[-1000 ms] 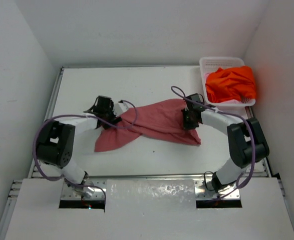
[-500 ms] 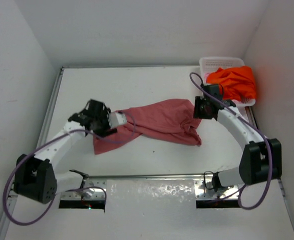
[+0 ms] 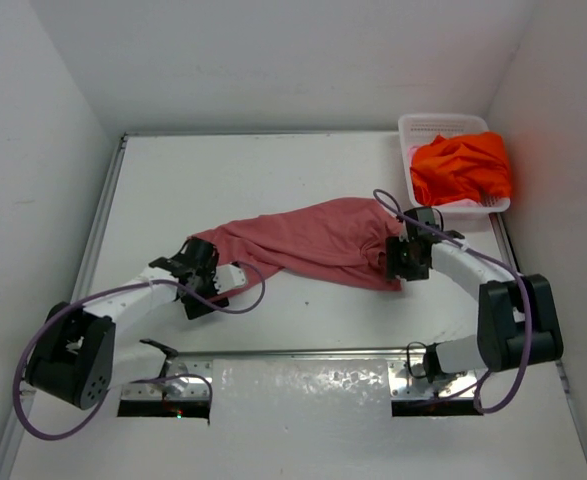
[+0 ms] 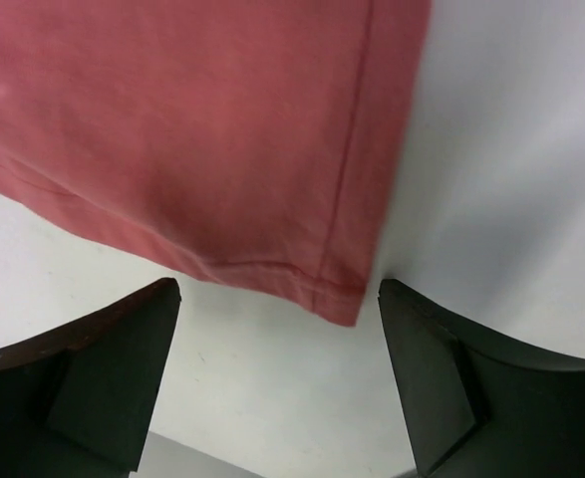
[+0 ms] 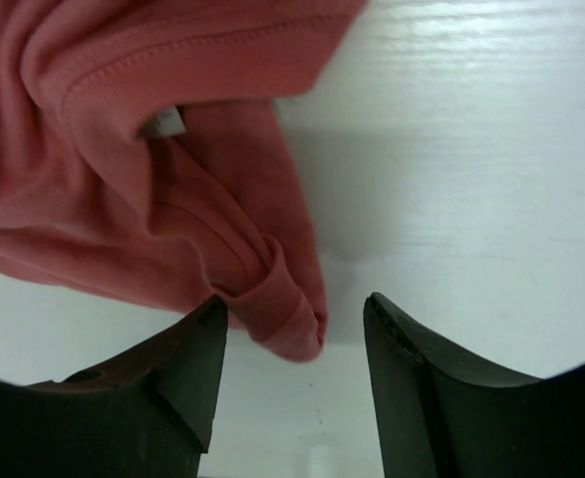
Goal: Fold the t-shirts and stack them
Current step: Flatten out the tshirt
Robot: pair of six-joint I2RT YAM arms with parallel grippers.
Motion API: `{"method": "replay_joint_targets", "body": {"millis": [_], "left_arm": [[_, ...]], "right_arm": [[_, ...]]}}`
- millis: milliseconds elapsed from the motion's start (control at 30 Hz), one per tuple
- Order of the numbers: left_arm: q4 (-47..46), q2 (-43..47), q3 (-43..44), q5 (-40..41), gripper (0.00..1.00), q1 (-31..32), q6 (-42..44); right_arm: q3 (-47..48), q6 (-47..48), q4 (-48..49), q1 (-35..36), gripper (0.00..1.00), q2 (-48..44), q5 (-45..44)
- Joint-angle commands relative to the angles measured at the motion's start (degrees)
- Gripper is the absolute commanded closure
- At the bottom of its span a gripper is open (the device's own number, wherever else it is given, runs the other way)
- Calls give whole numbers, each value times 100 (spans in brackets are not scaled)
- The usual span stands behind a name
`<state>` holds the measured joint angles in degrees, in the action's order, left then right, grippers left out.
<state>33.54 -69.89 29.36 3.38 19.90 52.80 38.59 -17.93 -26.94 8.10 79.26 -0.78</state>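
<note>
A dusty rose-red t-shirt (image 3: 308, 240) lies stretched across the middle of the table, rumpled at its right end. My left gripper (image 3: 201, 264) sits at the shirt's left end, open. In the left wrist view (image 4: 277, 291) a hemmed corner of the shirt (image 4: 192, 139) lies just ahead of the wide-apart fingers, and nothing is held. My right gripper (image 3: 393, 265) is at the shirt's right end, open. In the right wrist view (image 5: 294, 301) a rolled fold of the shirt (image 5: 282, 314) pokes in between the fingers, against the left one. An orange t-shirt (image 3: 461, 167) fills the basket.
The white perforated basket (image 3: 418, 128) stands at the back right corner, next to the right wall. A metal rail (image 3: 103, 220) runs along the table's left edge. White walls close in the table on three sides.
The right gripper opened and let go of the rose-red shirt. The shirt's left end now lies spread flat; the left gripper drew back toward the near edge, and the right one moved to the shirt's near right end.
</note>
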Motion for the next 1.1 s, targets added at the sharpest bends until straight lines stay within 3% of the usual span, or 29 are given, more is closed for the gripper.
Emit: {"method": "replay_joint_targets", "body": {"millis": [0,133,167,233,267,300,367,433,467,567,800,1067], "left_arm": [[-972,-297,-448,-522,20,-39,-103],[-1367,-359,-747,-425,36,-39,-94],[-1568,-376,-826,-452,50,-39,-103],[-1832,-490,-880,-400,67,-48,-225],[-2077,-543,-880,-269,97,-48,-304],[-2193,-648,-871,-93,100,-48,-488],[-2221,-667,-766,179,100,-126,-595],[-2011,-457,-311,207,100,-537,-770],[-1644,-238,283,103,100,-923,-901],[-608,-43,1472,-39,100,-1286,-1095],[1406,37,4608,-48,100,-1357,-1421],[2675,-33,7511,382,100,-1410,-1395]], "right_arm": [[26,19,470,16,46,256,428],[-149,-35,654,8,48,195,841],[-167,-35,690,8,50,203,947],[-237,-96,751,8,59,291,1044],[-238,-114,751,8,75,335,1044],[-220,-123,717,-1,85,388,1070],[-36,-105,533,-1,100,310,1202],[279,-88,253,-19,100,-153,1290],[638,-79,111,-45,100,-601,1290],[1342,-70,-434,-63,100,-1297,1107],[3083,290,-1145,-63,100,-2731,561],[4910,457,-1340,-63,100,-3566,289]]}}
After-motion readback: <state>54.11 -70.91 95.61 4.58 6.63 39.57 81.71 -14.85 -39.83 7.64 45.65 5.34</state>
